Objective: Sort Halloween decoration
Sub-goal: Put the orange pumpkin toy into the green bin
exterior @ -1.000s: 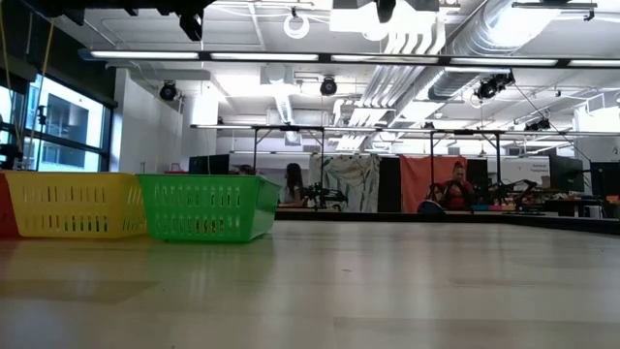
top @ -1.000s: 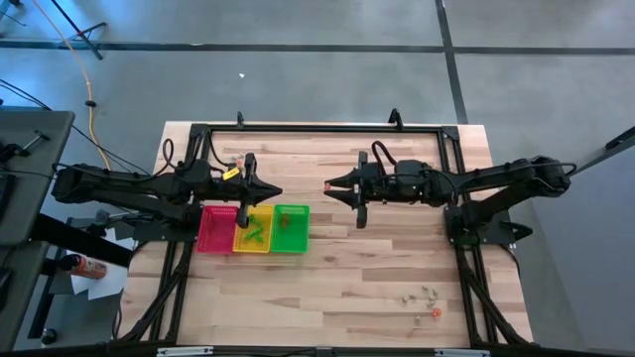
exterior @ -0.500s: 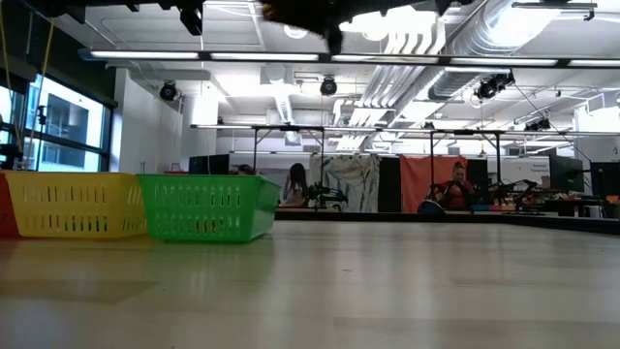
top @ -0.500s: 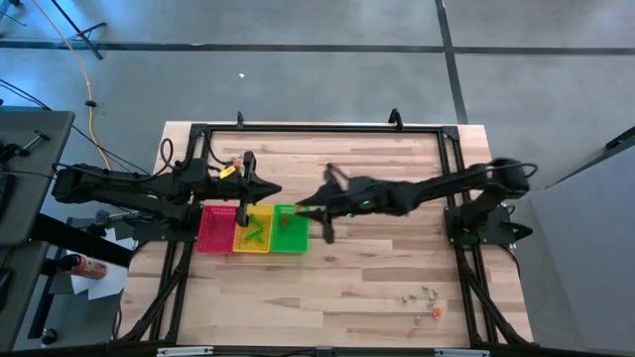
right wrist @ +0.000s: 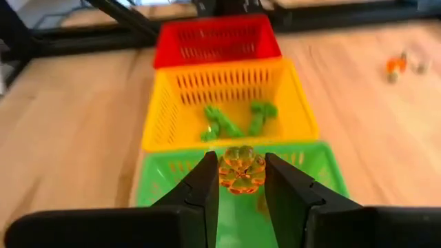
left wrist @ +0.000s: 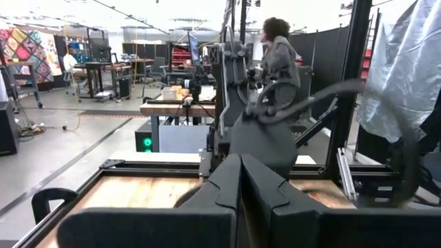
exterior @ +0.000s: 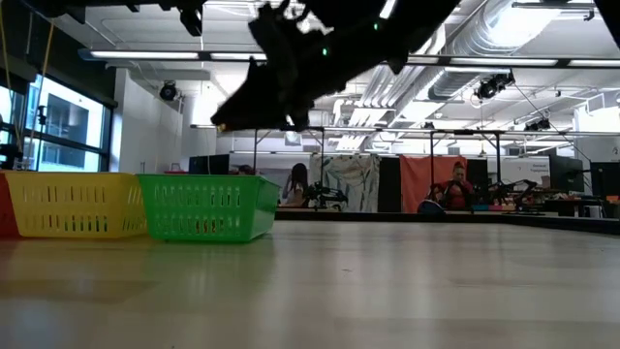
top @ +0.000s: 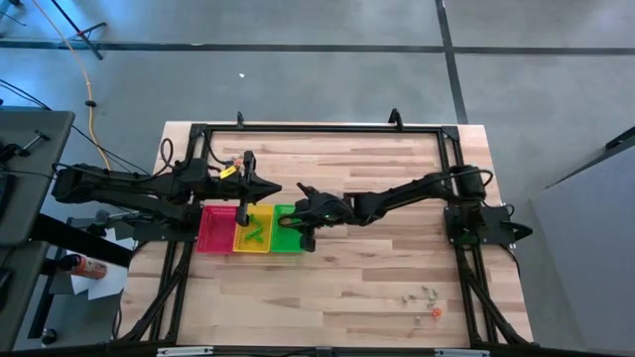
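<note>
Three trays stand in a row at the table's left: red (top: 215,228), yellow (top: 252,230) and green (top: 291,233). Green trinkets (right wrist: 231,120) lie in the yellow tray (right wrist: 227,103). My right gripper (right wrist: 241,162) hangs above the green tray (right wrist: 310,172), shut on a small orange pumpkin-shaped trinket (right wrist: 241,171). More trinkets (top: 422,295), pale ones and an orange one (top: 435,312), lie on the table's near right. My left gripper (top: 275,190) is shut and holds nothing, up off the table by the trays' far side. My right gripper pinches the orange trinket by its two sides (right wrist: 224,172) between the ends of its two fingers (right wrist: 207,182). The fingers come slanting down from the table's right side. The trinket hangs clear above the green tray.
A black frame (top: 317,129) runs around the whole table. Bare wood lies between the trays and the loose trinkets at the near right. People and workbenches show in the room beyond the table.
My right gripper has swept from the table's middle toward the left edge and down, tipping its fingers downward, and now hangs over the green tray. In the low view it has come into sight from above.
</note>
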